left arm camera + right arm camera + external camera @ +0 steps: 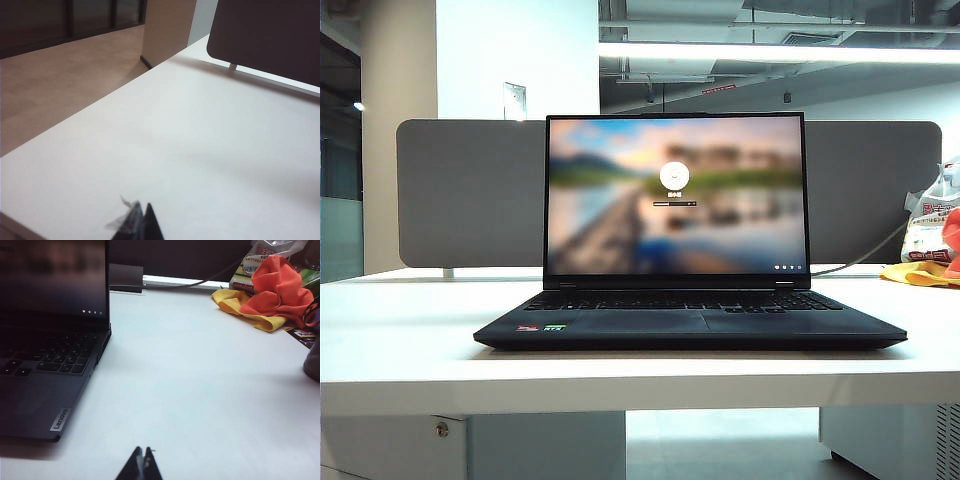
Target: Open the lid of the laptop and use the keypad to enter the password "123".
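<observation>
The laptop [690, 325] sits on the table [410, 340], divider board [470, 190] behind

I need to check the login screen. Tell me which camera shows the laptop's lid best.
The exterior view: the lid stands open and upright, its whole lit screen facing the camera. The right wrist view shows only a dark corner of it above the keypad. The left wrist view shows none of it.

Bright overhead strip light [770, 52], dim wrist views.
</observation>
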`<state>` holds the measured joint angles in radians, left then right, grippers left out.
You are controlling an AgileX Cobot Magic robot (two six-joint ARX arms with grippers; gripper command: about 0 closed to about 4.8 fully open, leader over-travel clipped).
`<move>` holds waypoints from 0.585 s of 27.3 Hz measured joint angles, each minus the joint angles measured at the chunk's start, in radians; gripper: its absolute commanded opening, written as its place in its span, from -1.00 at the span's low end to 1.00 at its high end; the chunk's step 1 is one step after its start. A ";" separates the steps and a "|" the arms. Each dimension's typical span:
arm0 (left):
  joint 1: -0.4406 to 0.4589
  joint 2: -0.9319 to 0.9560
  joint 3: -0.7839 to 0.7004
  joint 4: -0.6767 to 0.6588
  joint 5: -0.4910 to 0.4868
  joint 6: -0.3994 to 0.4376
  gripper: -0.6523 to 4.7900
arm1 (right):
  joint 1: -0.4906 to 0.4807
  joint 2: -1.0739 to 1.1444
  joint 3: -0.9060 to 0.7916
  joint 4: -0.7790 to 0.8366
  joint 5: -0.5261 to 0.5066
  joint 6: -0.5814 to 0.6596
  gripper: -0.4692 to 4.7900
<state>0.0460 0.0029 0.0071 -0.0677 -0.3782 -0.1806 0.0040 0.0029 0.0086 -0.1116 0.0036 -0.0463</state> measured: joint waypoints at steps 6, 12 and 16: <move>-0.013 0.000 0.000 -0.002 0.001 0.000 -0.78 | 0.000 0.000 0.000 0.001 0.000 0.000 -0.84; -0.030 0.000 0.000 -0.003 0.001 0.000 -0.78 | 0.000 0.000 0.000 0.001 0.000 0.000 -0.84; -0.030 0.000 0.000 -0.003 0.000 0.000 -0.78 | 0.000 0.000 0.000 0.001 0.000 0.000 -0.84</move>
<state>0.0162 0.0029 0.0071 -0.0711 -0.3779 -0.1810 0.0044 0.0029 0.0086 -0.1104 0.0032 -0.0460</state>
